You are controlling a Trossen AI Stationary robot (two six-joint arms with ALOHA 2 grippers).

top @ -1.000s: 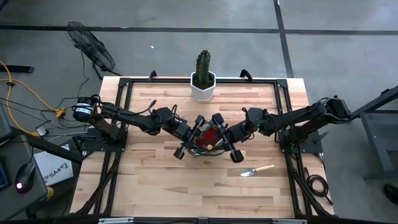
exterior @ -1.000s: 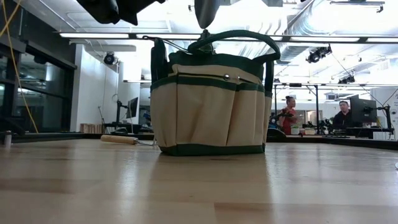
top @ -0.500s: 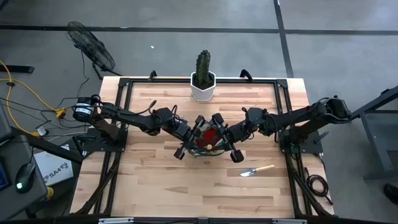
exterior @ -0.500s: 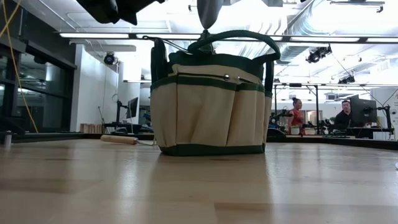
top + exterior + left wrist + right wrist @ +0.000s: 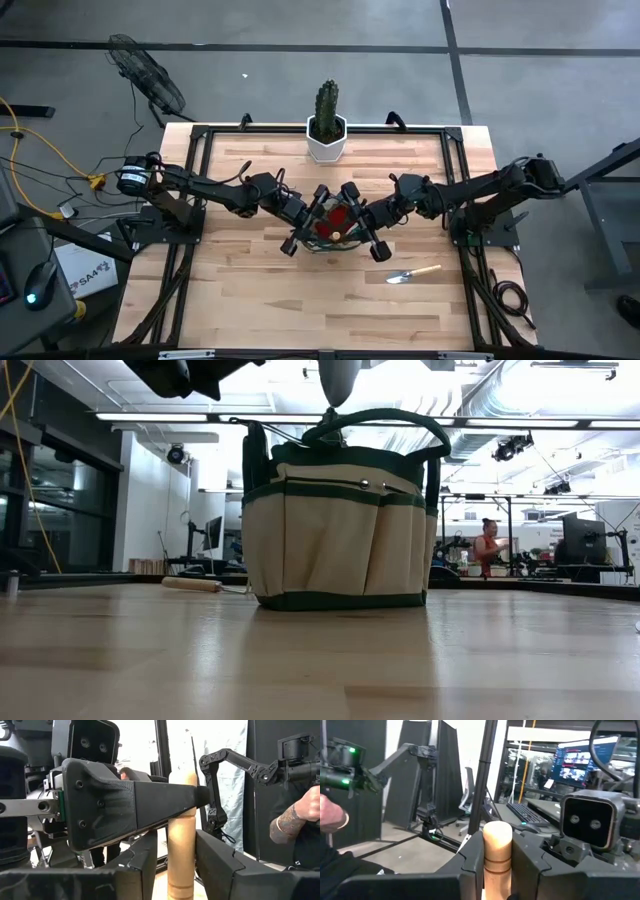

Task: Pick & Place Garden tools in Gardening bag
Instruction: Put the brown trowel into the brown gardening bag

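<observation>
The olive-and-tan gardening bag (image 5: 340, 520) stands upright on the table's middle, something red (image 5: 338, 214) showing in its mouth. Above it hangs a wooden-handled tool, its metal end (image 5: 336, 382) pointing down at the loop handles. My right gripper (image 5: 497, 865) is shut on the wooden handle. My left gripper (image 5: 176, 870) is open: its fingers stand on either side of the same handle (image 5: 181, 845), with light showing between one finger and the wood. Both grippers meet over the bag (image 5: 330, 240). A trowel (image 5: 413, 272) lies flat on the table toward the near right. My right gripper pinches the wooden handle just below its rounded free end (image 5: 497, 870) between its two fingers (image 5: 472, 862). The fingers come in about level from the table's right and lie across the handle. The tool hangs upright, metal end down, lifted clear of the table above the bag.
A green cactus in a white hexagonal pot (image 5: 327, 125) stands at the far edge, behind the bag. Black frame rails (image 5: 200, 160) border the tabletop. Bare wood (image 5: 260, 300) lies along the near side. A person (image 5: 490, 545) sits in the room beyond the table.
</observation>
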